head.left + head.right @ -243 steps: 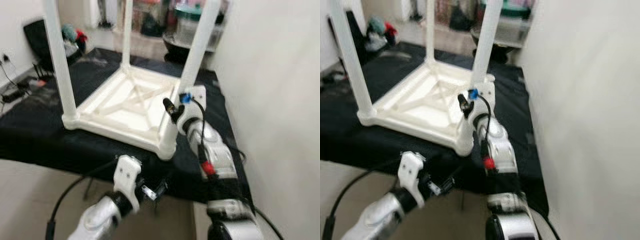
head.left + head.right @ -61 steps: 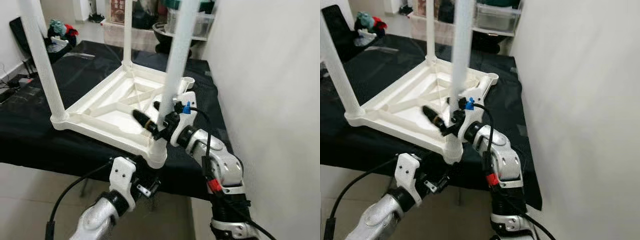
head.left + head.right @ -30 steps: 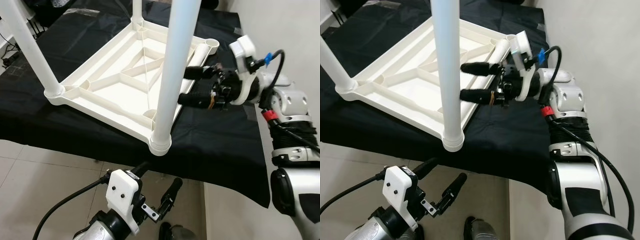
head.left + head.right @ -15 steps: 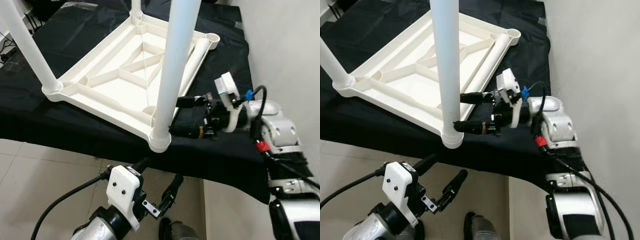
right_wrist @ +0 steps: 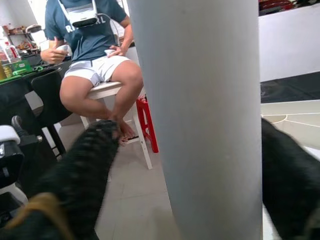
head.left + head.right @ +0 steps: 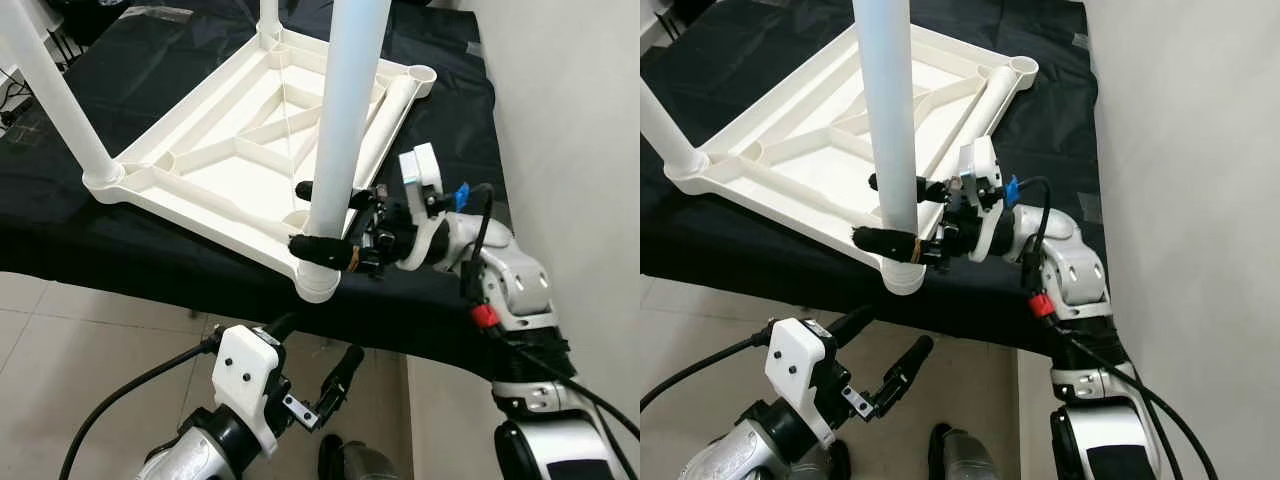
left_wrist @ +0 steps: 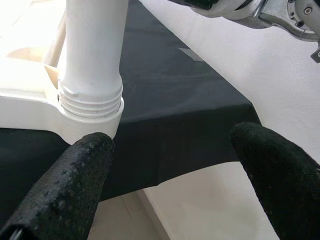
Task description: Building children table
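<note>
A white children's table (image 6: pixel 200 160) lies upside down on a black-covered bench (image 6: pixel 440 130), with legs standing up from its corners. At the near corner, my right gripper (image 6: pixel 885 211) is open, with one black finger (image 6: pixel 322 246) in front of the near leg (image 6: pixel 345 110) and one behind it, just above the leg's socket (image 7: pixel 90 100). A loose leg (image 6: pixel 385 125) lies flat along the table's right rail beside an empty corner socket (image 6: pixel 423 73). In front of the bench edge, a little above the table top's height, my left gripper (image 6: pixel 315 350) is open and holds nothing.
A white wall (image 6: pixel 580 120) runs close along the right of the bench. Beige floor tiles (image 6: pixel 80 340) lie in front of and below the bench edge. In the right wrist view a person (image 5: pixel 95 55) sits on a white stool behind the leg.
My right gripper has slid left from beside the corner, and its fingers now straddle the near leg. The left gripper has stayed in front of the bench edge.
</note>
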Robot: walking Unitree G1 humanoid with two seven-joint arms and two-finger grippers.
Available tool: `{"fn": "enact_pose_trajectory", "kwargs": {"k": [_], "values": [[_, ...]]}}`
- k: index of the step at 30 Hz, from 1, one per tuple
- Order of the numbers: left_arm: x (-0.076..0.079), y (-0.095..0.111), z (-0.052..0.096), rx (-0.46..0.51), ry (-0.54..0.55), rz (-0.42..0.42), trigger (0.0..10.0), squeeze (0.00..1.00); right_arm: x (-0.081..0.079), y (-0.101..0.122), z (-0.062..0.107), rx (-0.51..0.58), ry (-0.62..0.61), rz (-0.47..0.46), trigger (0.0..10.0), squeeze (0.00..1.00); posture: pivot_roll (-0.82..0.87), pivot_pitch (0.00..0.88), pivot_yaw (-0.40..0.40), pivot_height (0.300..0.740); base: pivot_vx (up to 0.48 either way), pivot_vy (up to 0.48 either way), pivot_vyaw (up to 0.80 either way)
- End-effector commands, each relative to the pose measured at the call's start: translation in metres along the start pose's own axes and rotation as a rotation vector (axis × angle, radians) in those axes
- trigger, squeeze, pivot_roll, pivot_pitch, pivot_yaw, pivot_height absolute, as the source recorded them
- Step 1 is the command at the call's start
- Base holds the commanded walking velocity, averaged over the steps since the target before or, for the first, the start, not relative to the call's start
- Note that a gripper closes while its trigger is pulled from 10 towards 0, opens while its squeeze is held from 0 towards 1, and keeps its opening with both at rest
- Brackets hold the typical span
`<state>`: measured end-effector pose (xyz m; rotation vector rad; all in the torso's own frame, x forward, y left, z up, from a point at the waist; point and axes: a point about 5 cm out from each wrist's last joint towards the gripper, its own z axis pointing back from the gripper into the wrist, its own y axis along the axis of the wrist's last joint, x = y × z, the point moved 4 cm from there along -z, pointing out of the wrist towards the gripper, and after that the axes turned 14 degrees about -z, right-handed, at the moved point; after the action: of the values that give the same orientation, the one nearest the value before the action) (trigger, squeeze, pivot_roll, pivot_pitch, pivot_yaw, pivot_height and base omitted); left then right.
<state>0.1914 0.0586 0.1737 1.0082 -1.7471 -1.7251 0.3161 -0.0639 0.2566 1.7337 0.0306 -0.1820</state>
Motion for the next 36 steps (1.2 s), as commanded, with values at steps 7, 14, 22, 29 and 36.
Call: {"fn": "enact_pose_trajectory", "kwargs": {"k": [7,14,22,29,36], "values": [[0.001,-0.004,0.003,-0.024,-0.010,0.011,10.0,0.00,0.001,0.005,0.012,-0.047,0.000,0.032,0.0,0.00,0.04,0.243,-0.088,0.740,0.000,0.000,0.00],[0.000,-0.005,0.002,-0.028,-0.011,0.008,10.0,0.00,0.012,0.013,0.018,-0.114,-0.090,0.129,0.0,0.00,0.02,0.240,-0.091,0.740,0.000,0.000,0.00],[0.004,-0.007,-0.002,-0.018,-0.008,0.016,10.0,0.00,0.056,-0.004,0.046,-0.124,-0.747,0.188,0.0,0.00,0.03,0.197,-0.165,0.740,0.000,0.000,0.00],[0.003,-0.014,-0.012,-0.012,-0.004,0.001,10.0,0.00,0.102,-0.032,0.059,0.006,-1.312,0.106,0.0,0.00,0.07,0.131,-0.147,0.740,0.000,0.000,0.00],[-0.016,-0.036,-0.021,-0.040,0.031,-0.013,10.0,0.00,0.132,0.002,0.003,0.138,-1.375,0.049,0.0,0.00,0.08,0.045,-0.163,0.740,0.000,0.000,0.00]]}}
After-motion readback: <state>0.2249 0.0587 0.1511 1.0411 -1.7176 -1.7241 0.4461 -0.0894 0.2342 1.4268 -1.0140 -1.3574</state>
